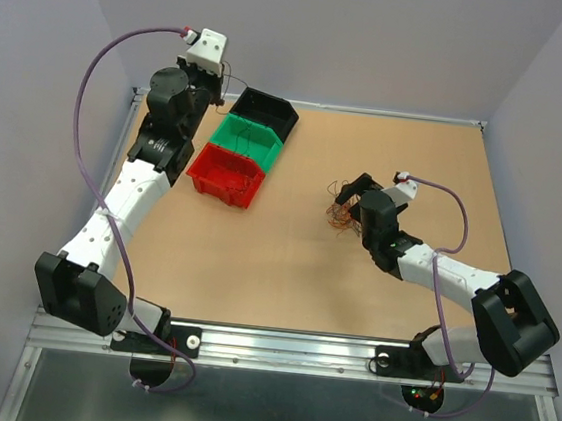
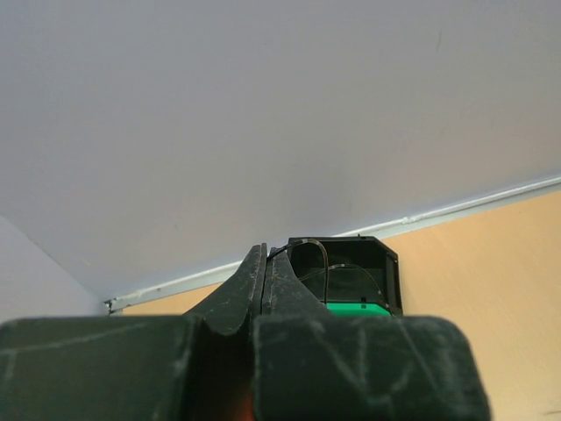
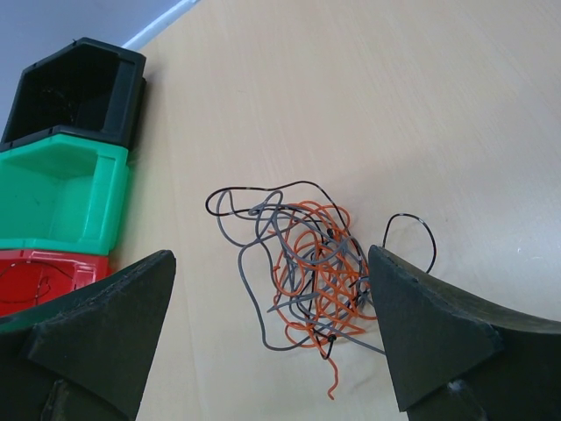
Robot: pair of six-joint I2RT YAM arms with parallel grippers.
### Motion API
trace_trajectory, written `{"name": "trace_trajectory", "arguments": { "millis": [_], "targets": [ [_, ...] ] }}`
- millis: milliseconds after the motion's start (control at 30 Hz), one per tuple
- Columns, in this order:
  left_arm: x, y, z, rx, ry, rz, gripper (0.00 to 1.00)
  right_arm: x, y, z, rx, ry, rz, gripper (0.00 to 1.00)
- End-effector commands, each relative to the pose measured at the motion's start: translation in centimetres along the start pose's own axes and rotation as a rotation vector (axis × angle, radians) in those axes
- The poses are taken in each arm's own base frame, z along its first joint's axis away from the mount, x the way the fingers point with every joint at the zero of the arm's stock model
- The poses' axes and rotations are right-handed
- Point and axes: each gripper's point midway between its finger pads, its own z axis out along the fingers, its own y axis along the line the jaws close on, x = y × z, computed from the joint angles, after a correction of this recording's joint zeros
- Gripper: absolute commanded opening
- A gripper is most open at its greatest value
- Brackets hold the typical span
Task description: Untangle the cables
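The cables (image 3: pixel 302 281) lie in a loose clump of orange, grey and black strands on the tabletop (image 1: pixel 285 271), well to the right of the green bin (image 1: pixel 247 139) in the top view. The right pincer (image 3: pixel 270 256) hangs over them, spread wide, with one finger on each side. The left pincer (image 2: pixel 266 254), raised beyond the green bin's far-left corner, is closed. A thin dark strand (image 2: pixel 325 263) arches from its tips over the black bin (image 2: pixel 342 241), which touches the green bin's far side.
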Motion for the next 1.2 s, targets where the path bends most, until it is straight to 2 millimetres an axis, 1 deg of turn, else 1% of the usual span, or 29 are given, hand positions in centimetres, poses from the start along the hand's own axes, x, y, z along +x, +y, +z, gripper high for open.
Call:
{"name": "trace_trajectory", "arguments": {
  "millis": [0, 33, 67, 100, 133, 233, 267, 300, 333, 367, 400, 433, 500, 567, 667, 767, 933, 1000, 1033, 1067, 1133, 1167],
  "targets": [
    [-3.1, 1.5, -0.5, -0.027, -0.099, -0.009, 0.00, -1.1, 0.2, -0.3, -0.024, -0.039, 0.023, 0.96],
    [-3.2, 1.6, -0.3, -0.030, -0.095, -0.008, 0.00, -1.0, 0.2, -0.3, -0.023, -0.038, 0.020, 0.96],
    [-4.0, 1.8, 0.0, -0.025, -0.106, -0.015, 0.00, -1.1, 0.2, -0.3, -0.024, -0.039, 0.021, 0.96],
    [-4.2, 1.9, 0.0, -0.023, -0.100, -0.018, 0.00, -1.1, 0.2, -0.3, -0.025, -0.040, 0.020, 0.96],
    [-5.4, 2.5, -0.1, -0.032, -0.120, -0.022, 0.00, -1.1, 0.2, -0.3, -0.025, -0.040, 0.019, 0.96],
    [-7.4, 2.1, -0.7, 0.022, -0.141, -0.039, 0.00, -1.1, 0.2, -0.3, -0.025, -0.040, 0.016, 0.96],
    [-9.1, 2.1, -1.3, 0.032, -0.168, -0.043, 0.00, -1.0, 0.2, -0.3, -0.027, -0.038, 0.016, 0.96],
    [-9.8, 1.4, -1.6, 0.081, -0.177, -0.041, 0.00, -1.0, 0.3, -0.3, -0.028, -0.038, 0.015, 0.96],
    [-9.8, 0.8, -2.0, 0.114, -0.160, -0.044, 0.00, -1.0, 0.3, -0.3, -0.030, -0.037, 0.015, 0.96],
    [-11.3, 0.3, -2.7, 0.155, -0.185, -0.045, 0.00, -1.0, 0.3, -0.3, -0.031, -0.036, 0.013, 0.96],
    [-11.4, 0.0, -3.1, 0.175, -0.179, -0.060, 0.00, -1.1, 0.4, -0.3, -0.033, -0.037, 0.017, 0.96],
    [-12.4, -0.1, -3.9, 0.185, -0.199, -0.066, 0.00, -1.1, 0.4, -0.4, -0.034, -0.038, 0.016, 0.96],
    [-13.0, -0.3, -4.3, 0.199, -0.216, -0.070, 0.00, -1.1, 0.5, -0.4, -0.039, -0.035, 0.014, 0.96],
    [-13.6, 0.1, -4.4, 0.179, -0.230, -0.069, 0.00, -1.1, 0.7, -0.4, -0.045, -0.032, 0.015, 0.96],
    [-14.0, 1.3, -3.3, 0.117, -0.230, -0.062, 0.00, -0.9, 0.6, -0.4, -0.044, -0.029, 0.009, 0.96],
    [-14.3, 1.6, -2.2, 0.104, -0.228, -0.063, 0.00, -1.0, 0.6, -0.3, -0.044, -0.031, 0.009, 0.96],
    [-14.4, 1.2, -1.5, 0.121, -0.221, -0.091, 0.00, -1.0, 0.7, -0.3, -0.048, -0.029, 0.005, 0.96],
    [-15.0, 1.9, -1.4, 0.090, -0.231, -0.099, 0.00, -0.9, 0.8, -0.4, -0.053, -0.025, 0.004, 0.96],
    [-15.3, 2.1, -1.5, 0.080, -0.236, -0.100, 0.00, -1.0, 0.8, -0.4, -0.053, -0.028, 0.006, 0.96],
    [-16.5, 2.5, -2.0, 0.070, -0.260, -0.102, 0.00, -0.9, 0.8, -0.4, -0.053, -0.027, 0.004, 0.96],
    [-17.9, 2.9, -2.8, 0.064, -0.291, -0.104, 0.00, -1.0, 0.8, -0.3, -0.054, -0.027, 0.005, 0.96],
    [-19.5, 3.2, -3.6, 0.061, -0.325, -0.104, 0.00, -0.9, 0.8, -0.3, -0.056, -0.026, 0.003, 0.96]
  ]
}}
